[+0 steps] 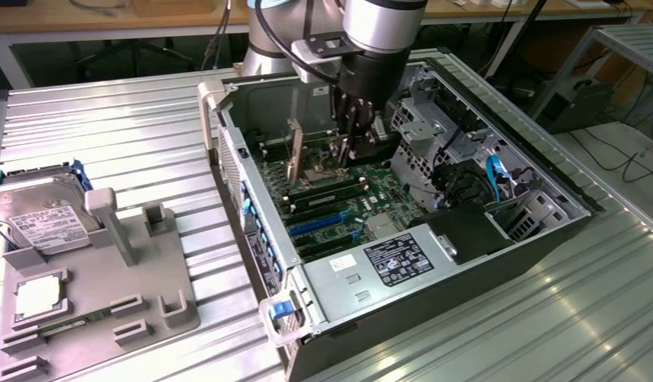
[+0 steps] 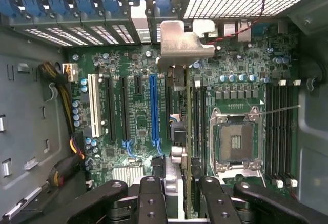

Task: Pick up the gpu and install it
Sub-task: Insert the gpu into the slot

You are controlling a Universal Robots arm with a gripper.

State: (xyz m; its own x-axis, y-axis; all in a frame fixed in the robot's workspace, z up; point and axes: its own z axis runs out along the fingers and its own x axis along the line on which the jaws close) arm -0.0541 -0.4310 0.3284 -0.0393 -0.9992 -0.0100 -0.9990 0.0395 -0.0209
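- The claw (image 2: pixel 180 183) is clenched on the gpu (image 2: pixel 187 126), with 1 finger (image 2: pixel 151 196) on each flat side of the card.
- In the wrist view the gpu appears edge-on. It runs from between the fingers to its silvery bracket (image 2: pixel 180 44), which sits close to the slotted rear wall of the case.
- The gpu is inside the open computer case (image 1: pixel 544 187), upright above the green motherboard (image 2: pixel 133 70). I cannot tell whether its lower edge is seated in a slot.
- On 1 side of the card is a long blue slot (image 2: pixel 153 111), with black slots and a white slot (image 2: pixel 94 103) beyond it.
- On the other side is the empty processor socket (image 2: pixel 236 139) in its metal frame.
- In the exterior view the claw (image 1: pixel 353 151) reaches down from the arm into the middle of the case, which lies on its side on the ribbed metal worktop (image 1: pixel 125 135).
- A silver power supply (image 1: pixel 395 259) with a black label fills the near end of the case.
- On the exterior view's left, well apart from the case, a grey holder (image 1: pixel 145 270) carries a hard drive (image 1: pixel 40 227) and a square chip (image 1: pixel 37 296).
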